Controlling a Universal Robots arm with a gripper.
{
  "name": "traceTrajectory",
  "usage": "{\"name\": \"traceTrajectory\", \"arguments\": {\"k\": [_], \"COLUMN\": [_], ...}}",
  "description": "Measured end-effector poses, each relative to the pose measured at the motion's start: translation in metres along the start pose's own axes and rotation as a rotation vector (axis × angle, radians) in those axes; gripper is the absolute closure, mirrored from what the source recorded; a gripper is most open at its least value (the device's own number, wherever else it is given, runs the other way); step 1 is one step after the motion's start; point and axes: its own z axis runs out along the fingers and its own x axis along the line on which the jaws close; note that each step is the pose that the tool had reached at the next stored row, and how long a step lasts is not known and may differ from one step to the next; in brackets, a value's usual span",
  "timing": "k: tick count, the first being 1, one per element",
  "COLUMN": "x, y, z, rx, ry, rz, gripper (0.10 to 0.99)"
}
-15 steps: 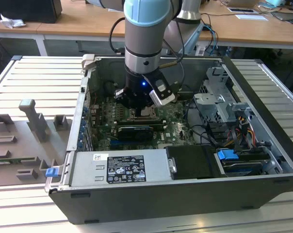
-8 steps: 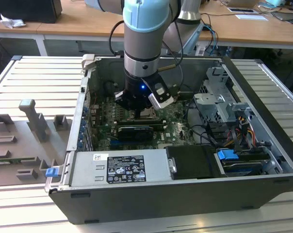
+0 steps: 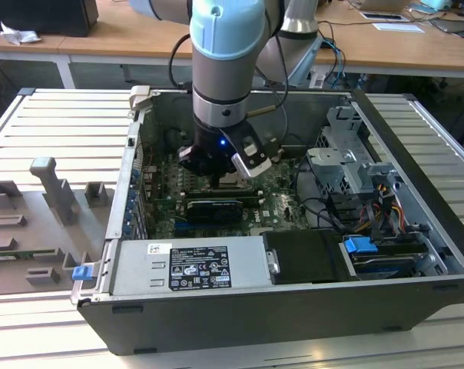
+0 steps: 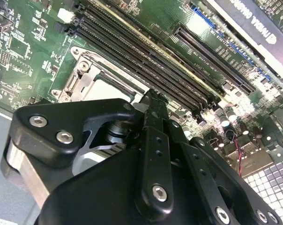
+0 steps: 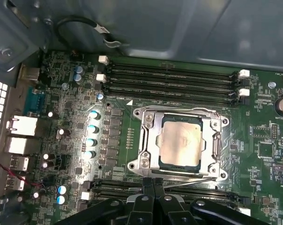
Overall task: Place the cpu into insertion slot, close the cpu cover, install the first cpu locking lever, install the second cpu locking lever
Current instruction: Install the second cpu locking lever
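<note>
Sitting flat in the insertion slot (image 5: 181, 168), the cpu (image 5: 180, 141) shows its pale metal face through the cut-out of the cpu cover (image 5: 151, 136), which lies closed over it. The gripper (image 5: 153, 183) hangs just beside the socket's edge, its fingers (image 5: 148, 186) clenched together, grasping nothing. Long memory slots (image 5: 172, 79) run along the green motherboard (image 5: 62, 93) inside the open computer case (image 3: 416, 192).

A: In the second wrist view, what is obscured?
B: The cpu cover (image 4: 92, 77) — largely behind the gripper (image 4: 153, 101).
A: And the exterior view?
B: The arm hides the insertion slot (image 3: 233, 181) — its state is indeterminate.
</note>
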Motion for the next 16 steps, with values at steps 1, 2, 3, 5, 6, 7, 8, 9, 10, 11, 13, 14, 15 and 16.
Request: {"name": "traceTrajectory", "arguments": {"k": [1, 2, 3, 5, 6, 7, 8, 9, 10, 11, 13, 14, 15, 16], "x": [0.0003, 0.0007, 0.0016, 0.0032, 0.0038, 0.0043, 0.0049, 0.0059, 0.0065, 0.0076, 0.0091, 0.0096, 0.0099, 0.0103], "y": [-0.0004, -0.0007, -0.0011, -0.0016, -0.0017, -0.0020, -0.0025, -0.0038, -0.0050, -0.0069, -0.0103, -0.0117, -0.0128, -0.0138], "z": [0.0005, 0.0020, 0.0037, 0.0065, 0.0073, 0.0078, 0.0081, 0.0080, 0.0079, 0.0077, 0.0074, 0.0073, 0.0072, 0.0073], "rx": [-0.002, -0.005, -0.007, -0.012, -0.015, -0.020, -0.027, -0.044, -0.058, -0.075, -0.097, -0.104, -0.106, -0.106], "ry": [-0.0001, -0.0006, -0.0006, -0.0011, -0.0013, -0.0017, -0.0025, -0.0041, -0.0054, -0.0070, -0.0091, -0.0097, -0.0098, -0.0099], "rz": [0.000, 0.000, 0.000, 0.000, 0.000, 0.000, 0.000, 0.000, 0.000, -0.001, -0.001, -0.001, -0.001, -0.001], "gripper": [0.980, 0.980, 0.980, 0.980, 0.980, 0.980, 0.980, 0.980, 0.980, 0.980, 0.980, 0.980, 0.980, 0.980]}}
